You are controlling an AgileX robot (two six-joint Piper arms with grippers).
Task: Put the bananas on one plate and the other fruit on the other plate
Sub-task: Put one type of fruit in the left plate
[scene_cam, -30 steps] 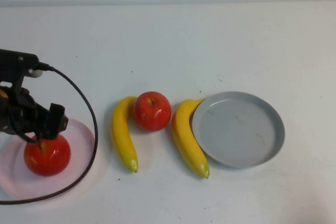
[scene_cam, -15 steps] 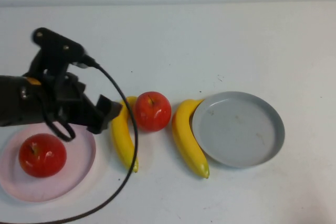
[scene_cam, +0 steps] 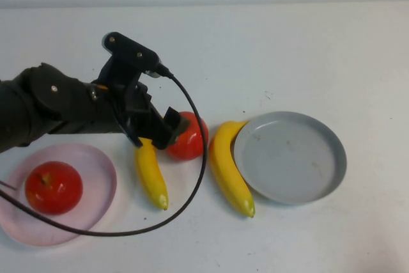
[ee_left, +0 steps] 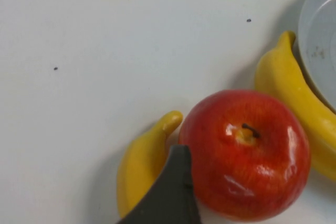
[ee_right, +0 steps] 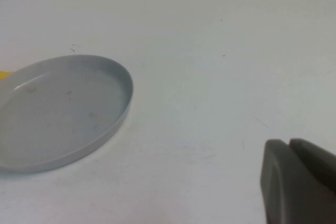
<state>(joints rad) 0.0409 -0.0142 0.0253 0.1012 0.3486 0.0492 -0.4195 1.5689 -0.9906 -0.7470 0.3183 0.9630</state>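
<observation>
One red apple (scene_cam: pixel 53 187) lies on the pale pink plate (scene_cam: pixel 99 158) at the front left. The second apple (scene_cam: pixel 190 140) sits on the table between two yellow bananas, one on its left (scene_cam: pixel 152 174) and one on its right (scene_cam: pixel 229 169). The right banana touches the rim of the grey plate (scene_cam: pixel 291 156), which holds nothing. My left gripper (scene_cam: pixel 170 131) is open just above the second apple (ee_left: pixel 247 156). One finger (ee_left: pixel 176 190) is above the gap between that apple and the left banana (ee_left: pixel 142 169). My right gripper (ee_right: pixel 289 142) is shut and empty, off to the side of the grey plate (ee_right: pixel 63 108).
A black cable (scene_cam: pixel 192 177) loops from the left arm over the table in front of the left banana. The table is white, with open surface behind the fruit and to the right of the grey plate.
My left gripper rose off the apple on the pink plate and swung right to the second apple. The first apple stays on the pink plate.
</observation>
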